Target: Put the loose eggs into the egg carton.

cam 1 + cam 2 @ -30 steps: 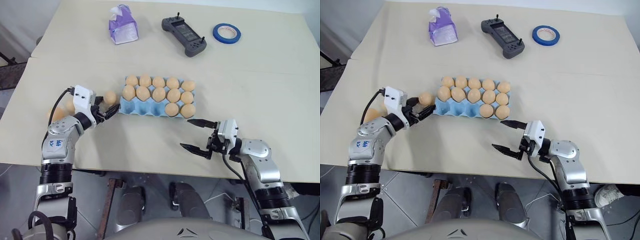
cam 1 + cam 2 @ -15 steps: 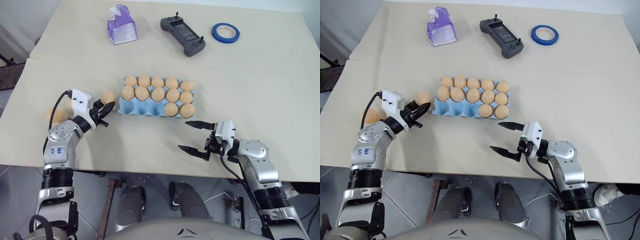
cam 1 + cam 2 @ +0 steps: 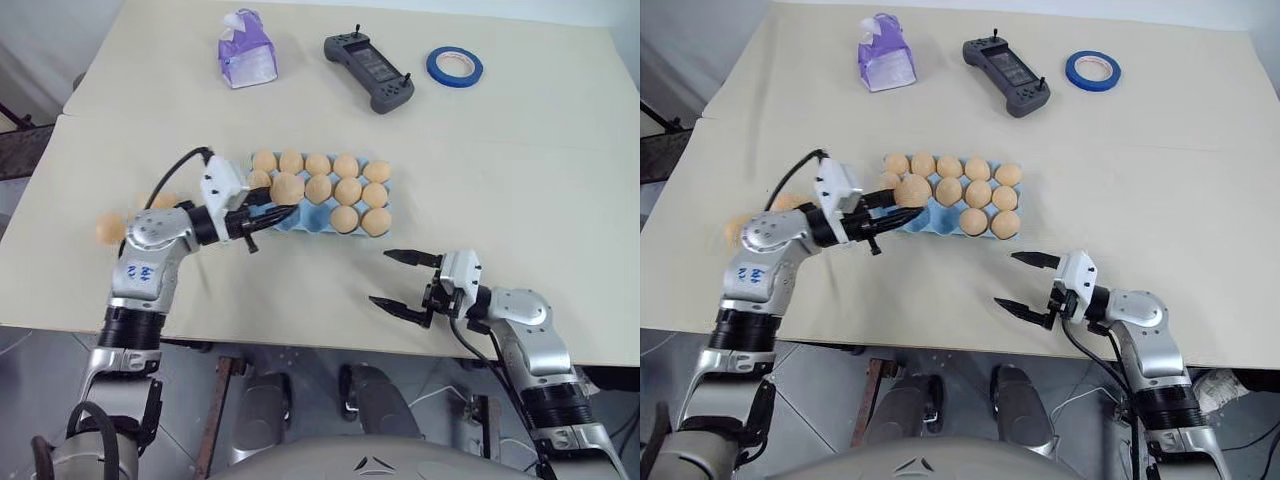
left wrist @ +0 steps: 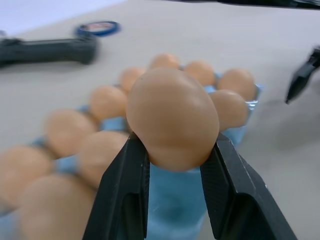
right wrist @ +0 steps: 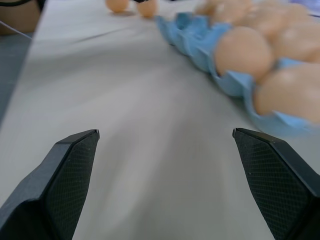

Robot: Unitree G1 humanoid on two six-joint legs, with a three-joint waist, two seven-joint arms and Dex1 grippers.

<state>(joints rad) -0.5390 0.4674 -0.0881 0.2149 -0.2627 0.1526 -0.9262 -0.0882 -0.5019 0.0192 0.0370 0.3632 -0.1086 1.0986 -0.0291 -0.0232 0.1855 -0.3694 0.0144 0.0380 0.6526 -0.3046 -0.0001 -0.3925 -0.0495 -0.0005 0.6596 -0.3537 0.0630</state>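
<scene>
Since a second ago the left gripper (image 3: 272,212) has closed on an egg (image 3: 287,187) that lay beside the carton's left end and carried it right and up; it now hangs over the left part of the carton (image 3: 312,217). Its two black fingers (image 4: 125,190) clamp the egg from both sides, as the left wrist view shows plainly. The right gripper (image 3: 405,282) has drifted slightly toward the near table edge; its jaws stand wide apart with nothing between them, pointing toward the carton from the near right.

Below the held egg, the carton's front row has bare blue cups at its left and middle; two eggs sit at that row's right end, and the two rows behind are full of eggs. Left of the carton, two loose eggs (image 3: 110,228) lie on the table (image 3: 520,170) near the left arm, one partly hidden behind it.

Along the far side of the table stand a purple tissue pack (image 3: 246,49), a dark handheld controller (image 3: 367,71) and a blue tape roll (image 3: 454,66), all well apart from the carton.
</scene>
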